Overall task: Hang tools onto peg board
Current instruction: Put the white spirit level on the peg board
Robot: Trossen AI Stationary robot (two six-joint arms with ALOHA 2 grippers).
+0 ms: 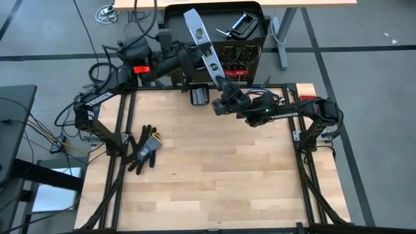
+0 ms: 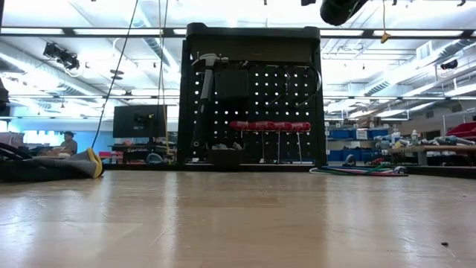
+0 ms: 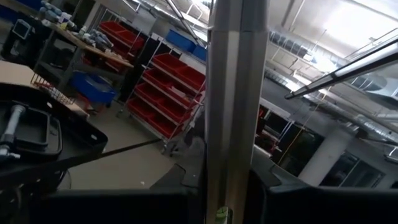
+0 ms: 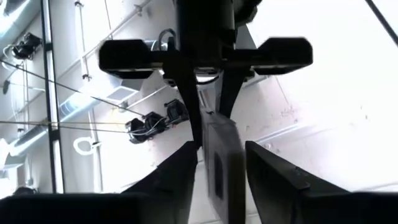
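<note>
Above the table's (image 1: 214, 188) far edge, the left gripper (image 1: 187, 55) pinches a long silver level (image 1: 198, 36) whose lower end sits between the right gripper's (image 1: 221, 97) spread fingers, before the peg board (image 2: 253, 104).

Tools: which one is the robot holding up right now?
The long grey metal bar, gripped by the left end effector, right end effector at its end. The hammer and red-handled drivers hang on the peg board; the C-clamp lies on top.

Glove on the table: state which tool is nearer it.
Right. The left tool is up by the peg board; the right tool is lower and not so far back.
</note>
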